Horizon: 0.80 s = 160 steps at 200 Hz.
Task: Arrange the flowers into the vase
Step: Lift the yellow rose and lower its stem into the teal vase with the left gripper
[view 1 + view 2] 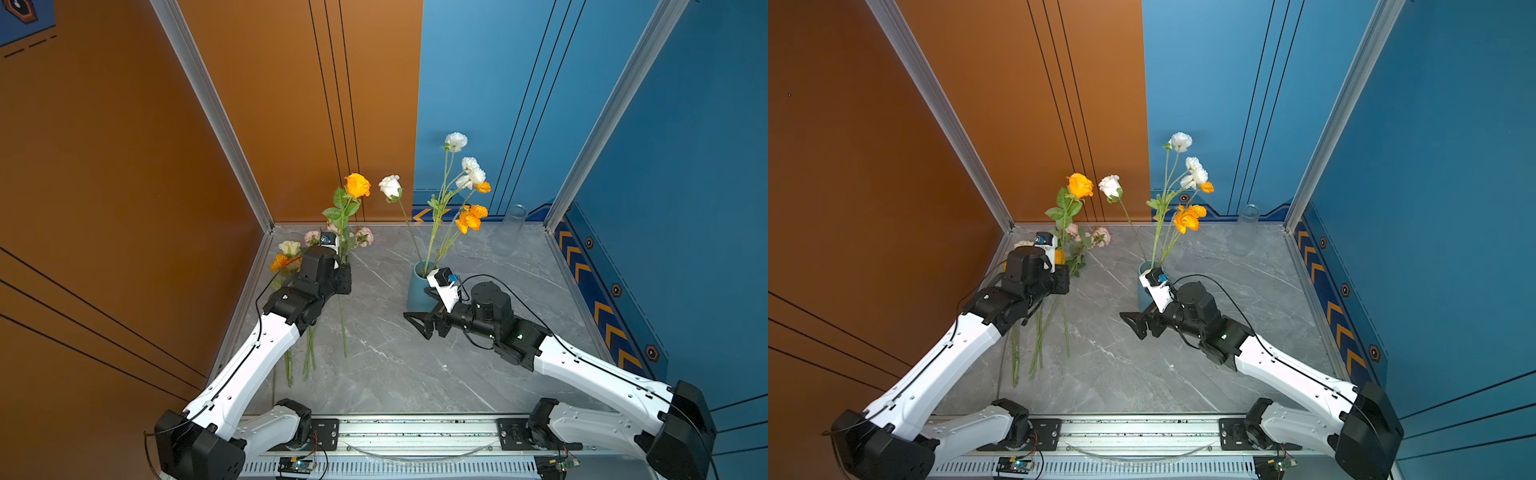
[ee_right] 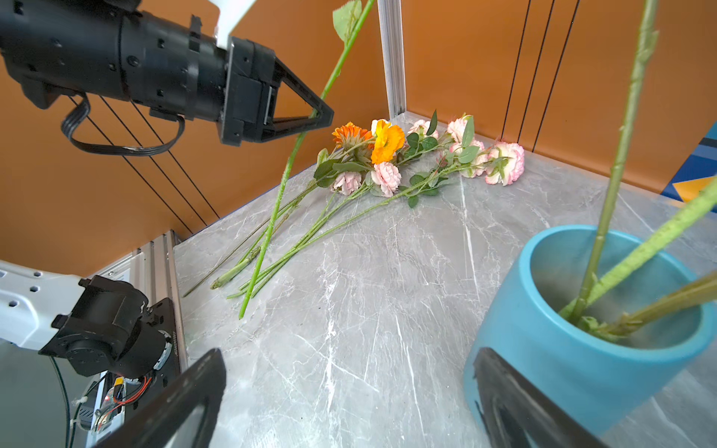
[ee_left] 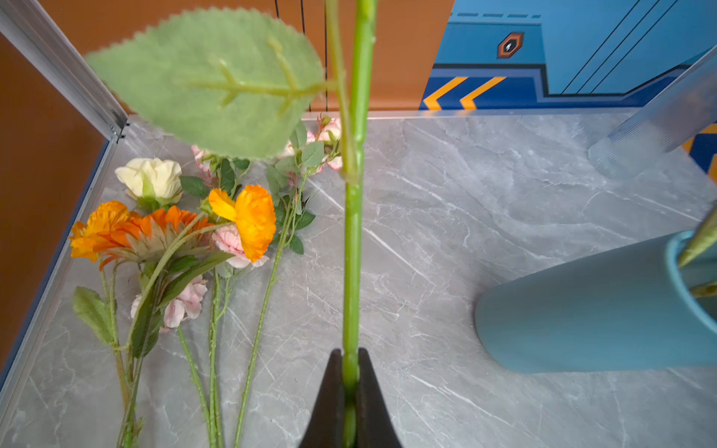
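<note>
While my left gripper (image 3: 349, 352) is clamped tight on the green stem of the orange rose (image 1: 357, 185), holding it roughly upright over the marble tabletop (image 1: 395, 374), my right gripper (image 2: 349, 407) gapes wide and empty, one finger just beside the blue vase (image 2: 523, 310). Vase holds several stems; only the top views show their white and orange blooms (image 1: 470, 217). Other flowers (image 3: 240, 221) lie piled in the table's back left corner.
</note>
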Motion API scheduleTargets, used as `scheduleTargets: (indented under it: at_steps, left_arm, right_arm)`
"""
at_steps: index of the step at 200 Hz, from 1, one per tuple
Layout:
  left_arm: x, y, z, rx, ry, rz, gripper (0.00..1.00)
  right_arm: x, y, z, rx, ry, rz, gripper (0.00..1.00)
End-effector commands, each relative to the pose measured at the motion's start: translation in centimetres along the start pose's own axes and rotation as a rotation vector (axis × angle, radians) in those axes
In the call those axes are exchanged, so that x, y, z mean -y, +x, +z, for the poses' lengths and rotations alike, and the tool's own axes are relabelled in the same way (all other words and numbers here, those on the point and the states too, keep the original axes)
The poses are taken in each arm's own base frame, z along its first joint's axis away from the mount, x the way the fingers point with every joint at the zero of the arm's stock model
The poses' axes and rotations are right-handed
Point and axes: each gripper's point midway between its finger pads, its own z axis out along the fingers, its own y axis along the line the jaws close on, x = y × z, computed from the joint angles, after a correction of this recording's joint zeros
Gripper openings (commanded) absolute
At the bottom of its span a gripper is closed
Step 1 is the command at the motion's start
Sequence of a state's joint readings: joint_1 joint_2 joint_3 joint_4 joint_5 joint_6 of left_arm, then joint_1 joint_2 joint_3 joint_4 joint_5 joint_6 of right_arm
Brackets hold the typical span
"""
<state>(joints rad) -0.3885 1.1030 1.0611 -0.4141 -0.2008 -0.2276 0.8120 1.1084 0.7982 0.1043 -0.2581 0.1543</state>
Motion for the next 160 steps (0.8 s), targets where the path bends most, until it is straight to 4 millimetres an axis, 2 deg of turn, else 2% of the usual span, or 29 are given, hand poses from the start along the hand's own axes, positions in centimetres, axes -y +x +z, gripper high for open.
scheduleTargets:
  at_steps: [1,18,52,75,97,104,117,139,160]
  left_arm:
    - [1.4,-2.9,-1.8,0.189,0.053,0.008,0.00]
    - [3.4,-5.6,-4.3,0.374,0.134,-0.005,0.00]
    - [7.7,-8.6,-8.5,0.584,0.280,0.045,0.00]
    - [10.6,-10.6,-11.3,0.693,0.379,0.091,0.00]
    - [12.4,-12.5,-13.5,0.813,0.480,0.065,0.00]
    - [12.9,-13.0,-14.0,0.852,0.502,0.052,0.00]
    - [13.5,-14.1,-14.7,0.920,0.522,0.023,0.00]
    - [14.4,-15.5,-15.0,0.989,0.523,-0.026,0.00]
    - [15.3,-16.2,-14.5,1.035,0.499,-0.036,0.00]
  right_arm:
    - [0.1,-0.3,-1.5,0.023,0.019,0.006,1.00]
    - [0.4,-0.2,-2.5,0.019,0.045,0.004,1.00]
    - [1.5,-0.4,-4.8,0.027,0.112,-0.001,1.00]
    - [3.3,-0.1,-6.8,0.041,0.206,0.018,1.00]
    - [5.1,0.8,-8.6,0.044,0.301,0.055,1.00]
    - [6.3,0.8,-9.5,0.058,0.344,0.077,1.00]
    - [6.9,0.8,-10.3,0.073,0.367,0.104,1.00]
    - [7.0,0.5,-11.2,0.081,0.371,0.116,1.00]
    - [6.7,0.4,-11.3,0.083,0.362,0.112,1.00]
